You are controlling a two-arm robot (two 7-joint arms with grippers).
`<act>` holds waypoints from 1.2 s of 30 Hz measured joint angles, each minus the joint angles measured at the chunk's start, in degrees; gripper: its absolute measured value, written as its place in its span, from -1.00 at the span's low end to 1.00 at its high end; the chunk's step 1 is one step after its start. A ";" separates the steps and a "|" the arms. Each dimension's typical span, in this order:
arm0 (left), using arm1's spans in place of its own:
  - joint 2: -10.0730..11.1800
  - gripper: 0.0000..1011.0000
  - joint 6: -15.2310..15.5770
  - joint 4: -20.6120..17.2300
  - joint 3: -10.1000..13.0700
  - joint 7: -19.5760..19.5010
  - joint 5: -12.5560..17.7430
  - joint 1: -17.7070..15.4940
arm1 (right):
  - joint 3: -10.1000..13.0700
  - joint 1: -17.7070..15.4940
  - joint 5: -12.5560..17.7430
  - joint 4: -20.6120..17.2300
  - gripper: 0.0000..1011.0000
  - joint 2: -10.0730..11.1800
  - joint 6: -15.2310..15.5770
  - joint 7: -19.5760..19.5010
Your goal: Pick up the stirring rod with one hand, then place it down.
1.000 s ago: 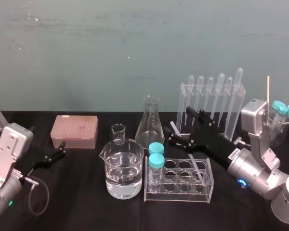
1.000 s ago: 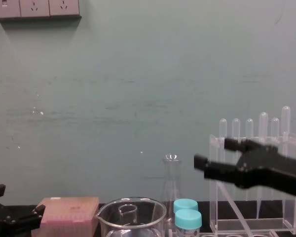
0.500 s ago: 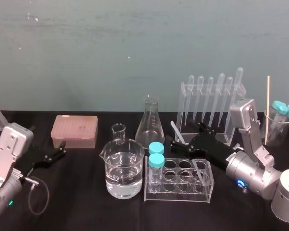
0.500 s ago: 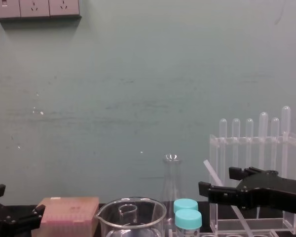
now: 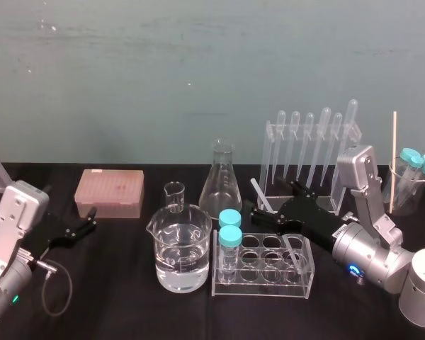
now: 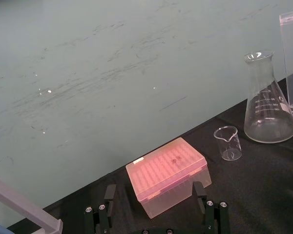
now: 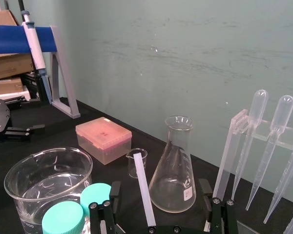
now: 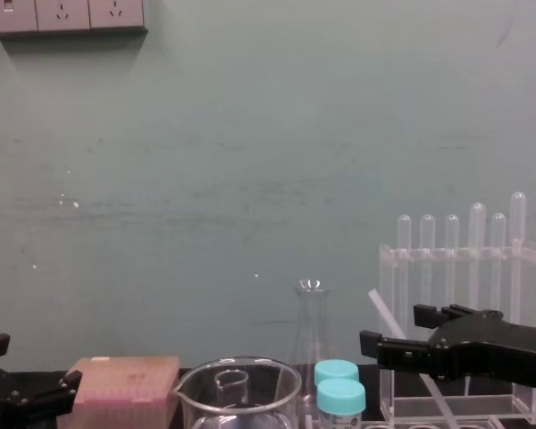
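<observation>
Right gripper [image 5: 271, 198] spread, straddling the rod [image 5: 256, 187].
Likely light, stiff, slick, brittle: pinch gently mid-shaft, clear of the rack [image 5: 261, 290] at 6 o'clock. Left gripper [image 5: 90, 219] idle, spread, 9 o'clock.

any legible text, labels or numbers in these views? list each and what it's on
None reads clearly.
Conical flask: printed scale and numbers, too small to read.
Pink tip box: dark marks on lid, blurred.
Beaker: faint print low on wall, unreadable.

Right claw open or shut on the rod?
Open. The right claw straddles the rod, fingers wide apart, not touching it.
</observation>
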 joint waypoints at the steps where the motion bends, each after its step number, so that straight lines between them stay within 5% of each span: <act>1: 0.00 0.98 0.00 0.00 0.00 0.00 0.00 0.00 | 0.00 -0.01 0.00 -0.02 0.92 0.01 -0.02 -0.01; 11: 0.00 0.98 0.00 0.00 0.00 0.00 0.00 0.00 | -0.06 -0.05 0.00 -0.08 0.45 0.06 -0.10 -0.05; 30: 0.00 0.98 0.00 0.00 0.00 0.00 0.00 0.00 | -0.06 -0.07 0.00 -0.13 -0.77 0.08 -0.18 -0.12; 36: 0.00 0.98 0.00 0.00 0.00 0.00 0.00 0.00 | 0.05 -0.12 -0.04 -0.13 -0.87 0.02 -0.30 -0.10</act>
